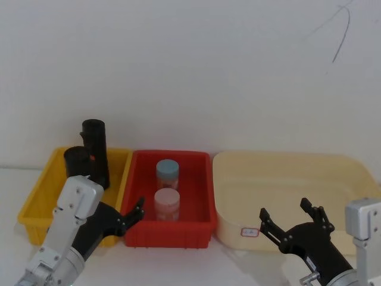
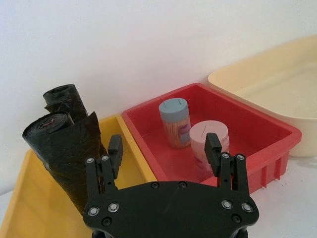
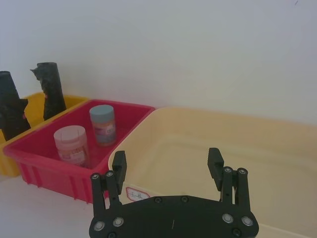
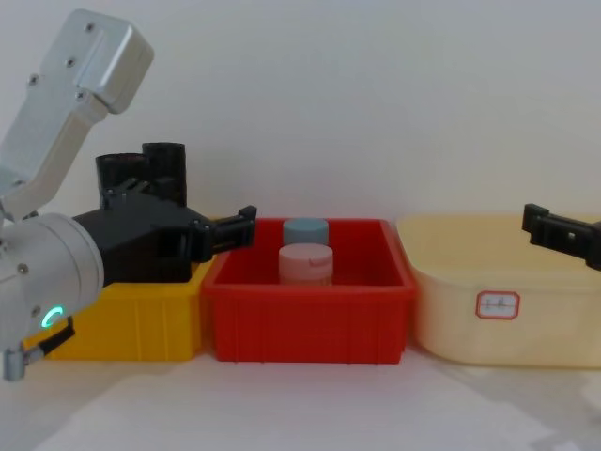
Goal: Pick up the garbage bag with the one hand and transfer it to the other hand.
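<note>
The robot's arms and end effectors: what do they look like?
Both arms are silver-grey. The left arm has a thick round part with a glowing green ring. The left end effector and right end effector are black, two-fingered, with silver screws.

Right gripper point(image 3: 167, 157): black, jaws spread wide apart, hovering over the near edge of the cream bin point(image 3: 223, 115).
Cream bin: wide and shallow, with a small white label on its wall.
Red bin point(image 3: 49, 168): touching the cream bin; holds a pink-lidded jar point(image 3: 72, 144) and a blue-lidded jar point(image 3: 102, 124), both upright.
Yellow bin point(image 3: 73, 100): left of the red bin; holds the garbage bag point(image 3: 49, 91), wrinkled and upright, and a second black roll point(image 3: 9, 106) with a small red mark.
Table point(image 3: 29, 208): white.
</note>
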